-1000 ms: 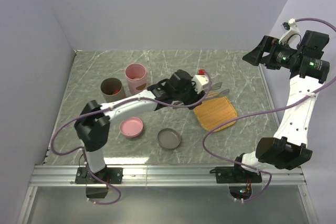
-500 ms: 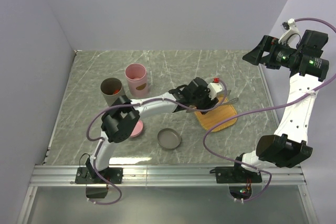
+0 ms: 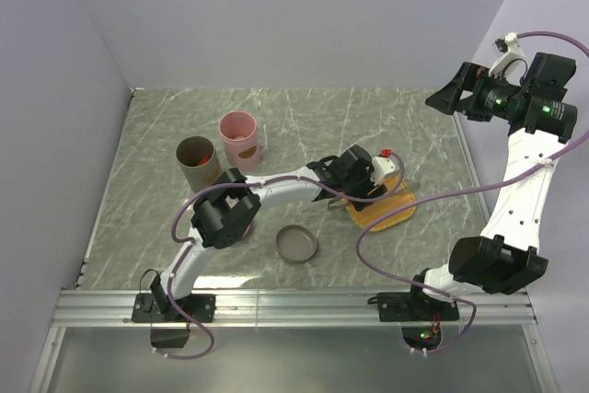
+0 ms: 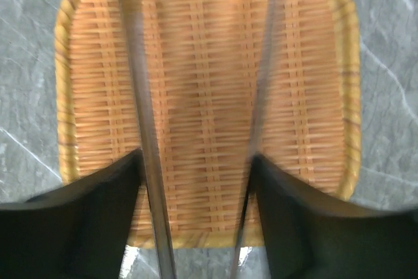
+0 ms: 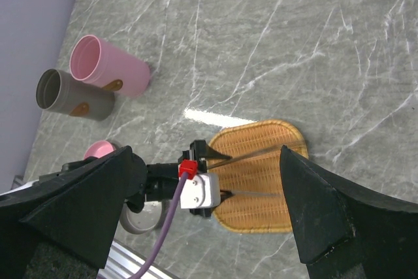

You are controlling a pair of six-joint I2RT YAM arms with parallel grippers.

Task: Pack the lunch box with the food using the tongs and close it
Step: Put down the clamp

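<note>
My left gripper (image 3: 381,182) (image 4: 194,158) (image 5: 226,176) is opening around the tongs (image 4: 140,96) (image 5: 261,151). Each slim silver arm lies against the inside of one finger, and the two arms stand spread apart. The tongs reach out over the bare woven orange tray (image 4: 202,44) (image 3: 391,213). No food shows on the tray. Two open round tubs, which I take for the lunch box, stand at the back left: a pink one (image 3: 239,138) (image 5: 108,65) and a brown one (image 3: 197,158). My right gripper (image 3: 444,98) (image 5: 206,149) hangs open, high above the table's right side.
A flat grey round dish (image 3: 296,243) lies near the front, left of the tray. A pink round dish (image 5: 98,149) peeks out beside the left arm in the right wrist view. The left arm's elbow (image 3: 221,213) and purple cable hang over the table's middle.
The left arm has lowered the tongs toward the tray. Its elbow now covers the pink dish in the top view. The right arm has not moved.
</note>
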